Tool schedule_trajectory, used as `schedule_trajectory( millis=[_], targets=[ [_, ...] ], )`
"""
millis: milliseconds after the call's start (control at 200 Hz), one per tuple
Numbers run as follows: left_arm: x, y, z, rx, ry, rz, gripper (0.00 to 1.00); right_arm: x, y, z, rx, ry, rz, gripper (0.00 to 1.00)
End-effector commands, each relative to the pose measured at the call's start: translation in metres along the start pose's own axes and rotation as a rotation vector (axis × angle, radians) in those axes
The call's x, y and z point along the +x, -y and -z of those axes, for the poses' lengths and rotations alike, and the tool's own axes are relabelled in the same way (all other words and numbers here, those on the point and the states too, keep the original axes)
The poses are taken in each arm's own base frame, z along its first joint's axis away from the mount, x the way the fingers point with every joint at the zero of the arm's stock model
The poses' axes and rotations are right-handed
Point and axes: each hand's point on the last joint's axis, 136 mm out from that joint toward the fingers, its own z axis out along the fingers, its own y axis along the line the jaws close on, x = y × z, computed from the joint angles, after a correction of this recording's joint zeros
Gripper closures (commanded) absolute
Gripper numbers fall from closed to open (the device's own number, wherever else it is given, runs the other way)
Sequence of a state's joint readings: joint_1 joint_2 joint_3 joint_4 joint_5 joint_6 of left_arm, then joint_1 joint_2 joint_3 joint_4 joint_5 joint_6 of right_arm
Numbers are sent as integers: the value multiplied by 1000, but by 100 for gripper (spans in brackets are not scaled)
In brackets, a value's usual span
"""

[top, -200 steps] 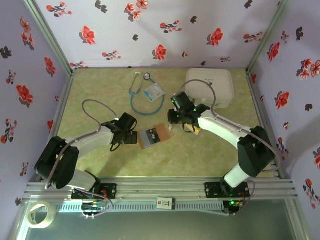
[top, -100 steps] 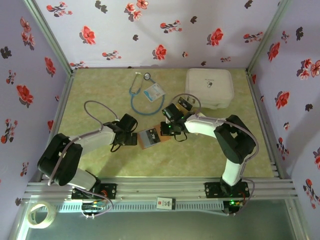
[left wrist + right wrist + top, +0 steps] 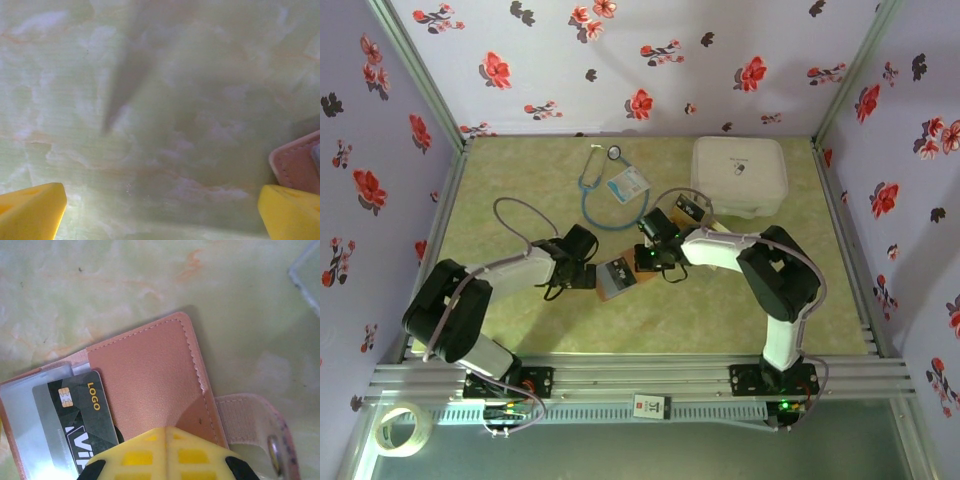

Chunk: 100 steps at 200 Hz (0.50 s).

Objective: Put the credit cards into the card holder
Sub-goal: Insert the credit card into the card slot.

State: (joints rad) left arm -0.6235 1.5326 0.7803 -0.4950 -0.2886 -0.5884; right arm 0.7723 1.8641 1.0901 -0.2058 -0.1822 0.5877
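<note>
Left gripper [image 3: 585, 272] [image 3: 160, 219]: jaws as wide as they go, nothing between them; low over bare counter [image 3: 520, 180] just left of the card holder, whose rounded corner sits beside the right-hand fingertip in the left wrist view.
Card holder [image 3: 620, 276] [image 3: 297, 167] [image 3: 150, 370]: tan-brown, lying open and flat near the middle of the counter, between the two grippers; strap with a snap trailing off its right side.
Credit card [image 3: 75, 415]: dark face with a chip and gold lettering, lying on the holder's left half at the clear pocket; looks at least partly under the plastic, full seating not readable; near end passes under the yellow fingertips.
Right gripper [image 3: 645, 262] [image 3: 165, 445]: closed tight, right over the open holder at the card's near end; whether the card is actually pinched, cannot tell.
Loose credit cards [image 3: 692, 208]: apparently two, lying further back on the counter, just in front of the white case [image 3: 740, 175].
Done so far: holder opened; one card brought to its pocket.
Left to do, by judgement: push this card fully home, let go, then fetch and pocket the loose ones.
</note>
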Motion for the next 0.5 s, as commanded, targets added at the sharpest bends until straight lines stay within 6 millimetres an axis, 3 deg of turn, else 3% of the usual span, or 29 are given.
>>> schedule_trajectory(
  millis=[0, 495],
  targets=[
    [-3, -2, -4, -36, 2, -25, 0, 2, -4, -6, 20, -13, 7, 100],
    [-1, -1, -6, -38, -1, -29, 0, 12, -27, -13, 18, -46, 69, 100]
  ],
)
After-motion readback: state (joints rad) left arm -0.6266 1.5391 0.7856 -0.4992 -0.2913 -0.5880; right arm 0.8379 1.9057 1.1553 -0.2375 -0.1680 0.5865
